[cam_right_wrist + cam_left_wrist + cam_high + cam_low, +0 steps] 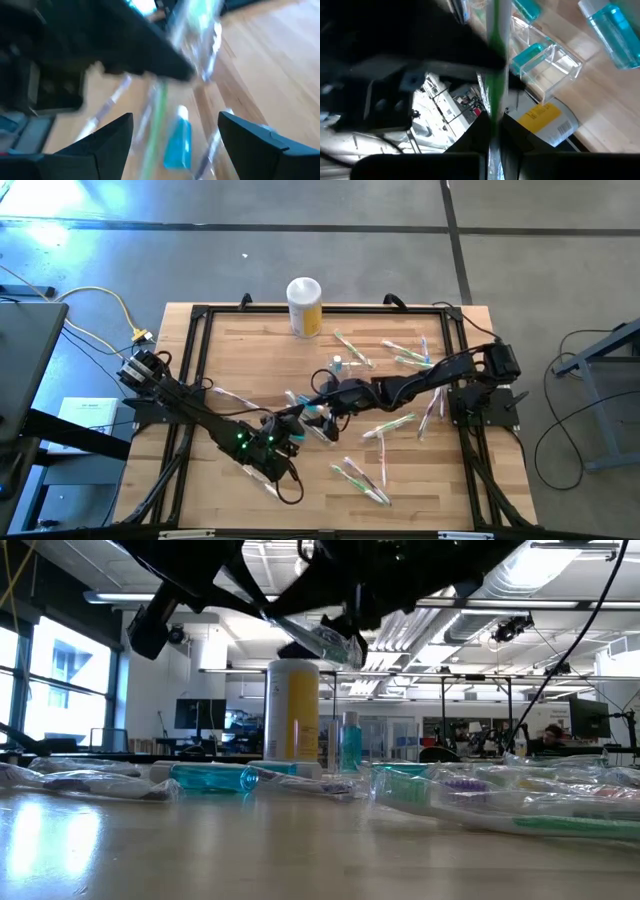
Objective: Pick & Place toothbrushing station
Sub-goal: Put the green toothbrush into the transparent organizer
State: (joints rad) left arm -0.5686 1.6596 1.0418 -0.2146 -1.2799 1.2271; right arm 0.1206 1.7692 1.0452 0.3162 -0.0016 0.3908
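The toothbrushing station, a small clear plastic holder with a teal piece inside, stands on the wooden table near the middle. My left gripper hangs above the table beside it, shut on a wrapped toothbrush with a green handle. My right gripper is open, close to the left one. It looks past the wrapped toothbrush at a teal piece below. The toothbrush sits between its fingers. My left gripper pinches the wrapped toothbrush between its two fingers at the green handle. The brush runs on forward past the fingertips, roughly along them. Its wrapped head end is lifted clear of the table.
A yellow canister with a white lid stands at the far edge, and a small blue bottle is near the middle. Several wrapped toothbrushes lie scattered over the right and near parts of the table. A black frame borders the tabletop.
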